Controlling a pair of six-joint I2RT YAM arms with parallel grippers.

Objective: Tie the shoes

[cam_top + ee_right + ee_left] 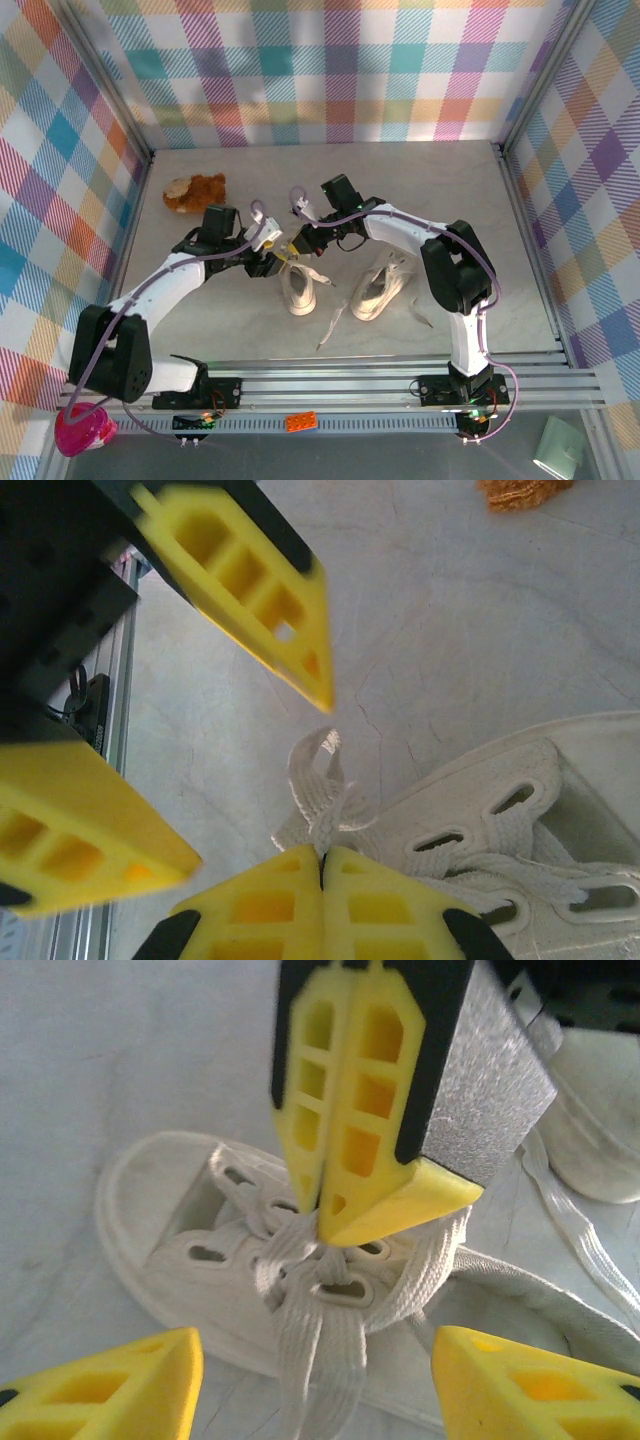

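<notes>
Two cream shoes lie mid-table: one (298, 290) under both grippers, the other (375, 290) to its right with loose laces trailing. In the left wrist view my left gripper (318, 1345) stands open, its yellow fingers either side of the shoe's (150, 1220) knotted laces (320, 1290) and holding nothing. My right gripper (322, 1218) comes down from above, shut on the lace at the knot. In the right wrist view my right gripper (322, 855) pinches a lace loop (318, 775) beside the shoe (500, 810), with the left gripper's open fingers (250, 590) around it.
A brown plush toy (195, 190) lies at the back left of the table. Plaid walls and metal frame posts enclose the table (500, 200). The rail (350, 385) with both arm bases runs along the near edge.
</notes>
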